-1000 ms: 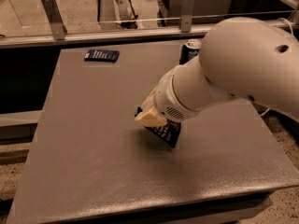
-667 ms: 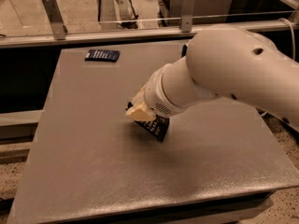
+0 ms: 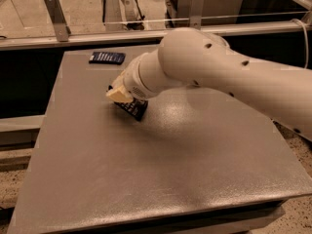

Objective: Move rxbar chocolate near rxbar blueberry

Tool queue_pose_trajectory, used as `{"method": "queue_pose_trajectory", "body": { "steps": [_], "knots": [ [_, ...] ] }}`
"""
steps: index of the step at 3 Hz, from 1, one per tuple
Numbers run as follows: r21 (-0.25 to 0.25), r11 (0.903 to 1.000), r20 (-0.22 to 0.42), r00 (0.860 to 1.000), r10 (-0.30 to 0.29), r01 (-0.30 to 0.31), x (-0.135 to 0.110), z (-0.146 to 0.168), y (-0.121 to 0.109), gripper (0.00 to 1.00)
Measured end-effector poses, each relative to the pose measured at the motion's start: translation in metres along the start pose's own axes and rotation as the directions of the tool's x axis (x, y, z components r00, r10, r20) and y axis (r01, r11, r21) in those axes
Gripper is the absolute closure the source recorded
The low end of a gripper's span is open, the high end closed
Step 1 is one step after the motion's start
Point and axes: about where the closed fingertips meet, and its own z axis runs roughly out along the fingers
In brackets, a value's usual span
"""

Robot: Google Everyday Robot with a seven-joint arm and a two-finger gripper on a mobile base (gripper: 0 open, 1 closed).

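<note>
The surface [image 3: 146,179] is a grey slab with a fine, grainy finish that catches a dull sheen near its middle. Its near edge is straight and drops to a dark side face. The whole near half is bare, so there is open room in front and to the right.

Left of centre hangs the gripper [image 3: 121,95] – a pale, cream-coloured tip at the end of a smooth, rounded white arm [image 3: 219,77] that comes in from the right edge. Its jaws pinch the rxbar chocolate [image 3: 134,109], a flat black bar with rows of white lettering. The bar is tilted, its upper end hidden under the gripper and its lower corner at or just above the surface. Which of the two cannot be told.

Farther back, near the far left corner, the rxbar blueberry [image 3: 107,57] lies flat – a dark blue rectangle with pale lettering, close to the far edge and apart from the black bar, with bare grey between them.

Behind the surface runs a dull metal rail [image 3: 97,35] carrying upright brackets [image 3: 54,14], and beyond it a pale floor.
</note>
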Motion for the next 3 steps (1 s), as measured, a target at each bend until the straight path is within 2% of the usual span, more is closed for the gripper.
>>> {"method": "queue_pose_trajectory", "body": {
  "steps": [1,3],
  "knots": [
    [0.032,0.9995,0.061,0.998,-0.008,0.006,-0.018,0.039,-0.032,1.00],
    [0.101,0.9944,0.117,0.992,-0.043,0.032,-0.046,0.089,-0.106,1.00]
  ]
}}
